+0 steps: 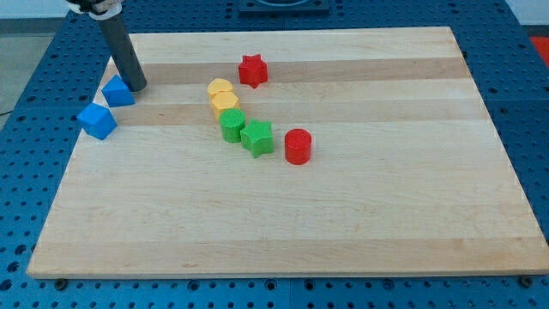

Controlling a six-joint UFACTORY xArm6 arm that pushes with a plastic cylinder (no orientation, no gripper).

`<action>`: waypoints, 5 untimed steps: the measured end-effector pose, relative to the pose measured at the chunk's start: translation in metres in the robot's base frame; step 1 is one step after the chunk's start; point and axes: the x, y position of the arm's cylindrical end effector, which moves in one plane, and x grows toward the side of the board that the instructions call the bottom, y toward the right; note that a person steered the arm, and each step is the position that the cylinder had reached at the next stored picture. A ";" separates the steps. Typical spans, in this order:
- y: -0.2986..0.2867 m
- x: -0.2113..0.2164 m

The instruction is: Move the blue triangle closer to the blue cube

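Tool: a straight dark rod with no jaws to open or close, gripping nothing; my tip (137, 87) down on the tabletop (360, 223) near the view's top-left corner, pressed against or just beside the right edge of the blue triangle (118, 90), contact too fine to confirm. Blue triangle lying near the tabletop's left edge, with the blue cube (97, 121) just below and slightly left of it, close but apart, a narrow strip of wood between them. Toward the middle, a curved chain of blocks: two yellow blocks (222, 95), rounded in outline, stacked one below the other and touching; directly beneath, a green block (231, 124), exact shape hard to make out, touching a green star (257, 137) on its lower right. Just right of the green star, a red cylinder (298, 147), standing upright with a small gap. Above the chain, toward the view's top, a red star (252, 70) alone, apart from the yellows. No containers anywhere on the tabletop; every block resting directly on the wood.
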 end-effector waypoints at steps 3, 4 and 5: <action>-0.024 -0.011; -0.033 0.021; -0.033 0.030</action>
